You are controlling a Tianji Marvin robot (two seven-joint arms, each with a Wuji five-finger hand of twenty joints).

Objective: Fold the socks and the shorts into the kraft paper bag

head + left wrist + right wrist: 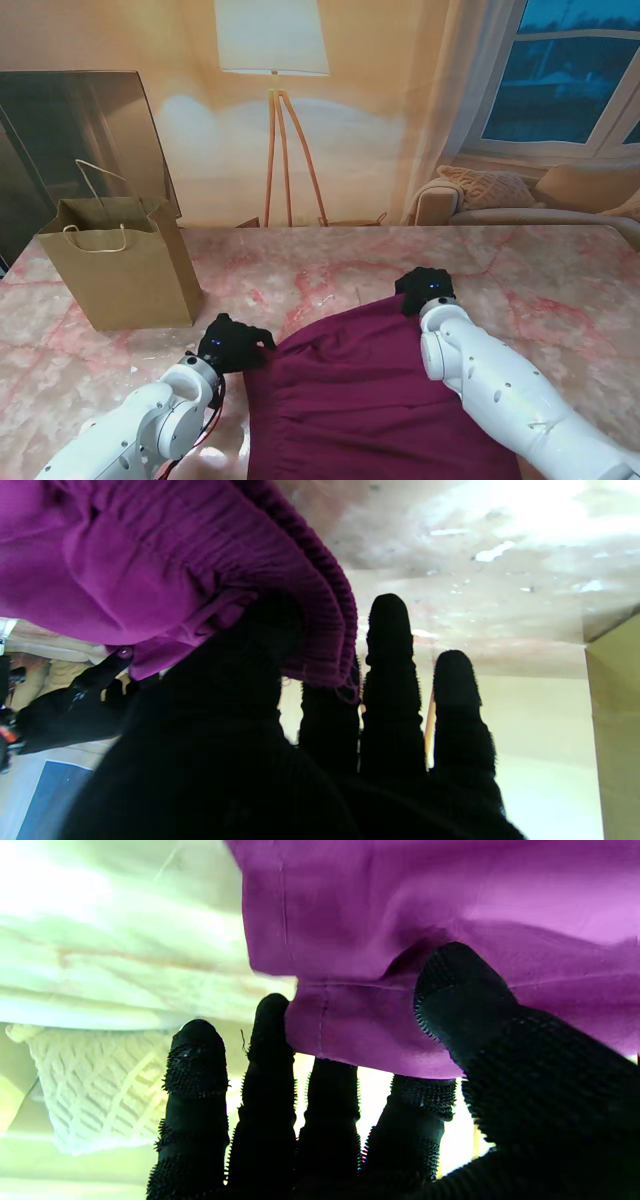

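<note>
The stand view shows the maroon shorts [370, 400] spread over the lower middle of the frame on the pink marble table [560, 290], with a black-gloved hand at each far corner. The left hand [232, 343], lower left of centre, is clamped on the ribbed waistband; the left wrist view shows why, with the thumb [260, 650] pressed into the gathered elastic and a finger tucked behind it, while two fingers stand free. The right hand [427, 290], right of centre, pinches the hem: in the right wrist view its thumb [460, 990] bears on the cloth and the fingers back it from the other side.

Holding both far corners at once looks like the start of a fold, the edge kept taut between the arms so the fabric turns over evenly, not bunching.

The kraft paper bag [125, 265] stands upright and open at the left of the frame, handles up, well apart from the shorts, presumably left there so the folding has room. I can't make out any socks.
</note>
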